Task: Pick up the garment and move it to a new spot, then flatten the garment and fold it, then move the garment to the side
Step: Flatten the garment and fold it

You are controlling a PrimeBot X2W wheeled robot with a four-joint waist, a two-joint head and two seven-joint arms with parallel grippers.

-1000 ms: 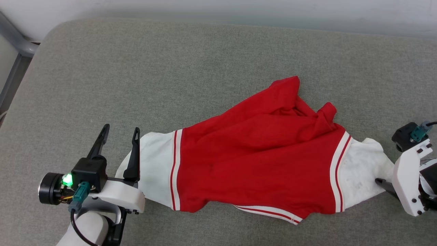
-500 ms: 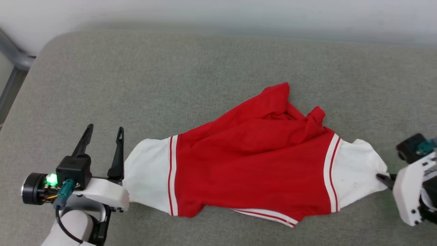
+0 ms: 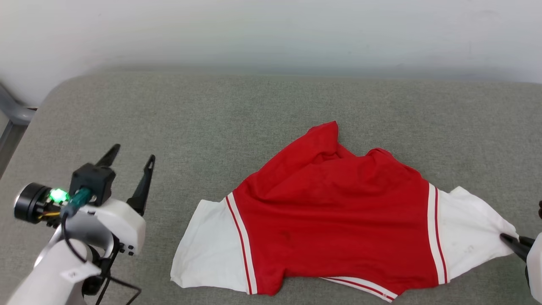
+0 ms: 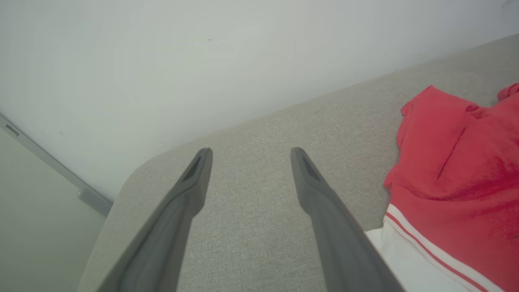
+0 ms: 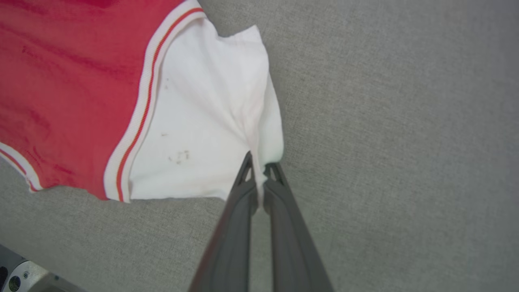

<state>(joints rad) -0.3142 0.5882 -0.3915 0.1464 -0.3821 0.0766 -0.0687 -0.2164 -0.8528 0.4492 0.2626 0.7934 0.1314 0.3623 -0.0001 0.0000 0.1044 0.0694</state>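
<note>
Pinching the outer edge of a white sleeve, the right gripper is shown with its two dark fingers pressed together on a small ridge of cloth, and the fabric is drawn into a taut crease leading away from the fingertips. This hold at the very tip of the sleeve is judged to be chosen so that the garment can be dragged or stretched sideways across the padded grey surface without the body being bunched further. The left gripper is held off the cloth with its fingers spread wide and nothing between them. The other sleeve lies off to its right, apart from it, and the spread is taken as readiness for a matching hold on that end. The garment is laid on the surface ahead of the right gripper's fingertips, between the two grippers. Its long axis is run from sleeve to sleeve, roughly along the line joining the grippers, with the pinched sleeve as its pulled end. The red body is heaped into folds on the side toward the wall, and a striped trim is seen at the near edge. No lettering is visible, so which face is up cannot be told.
</note>
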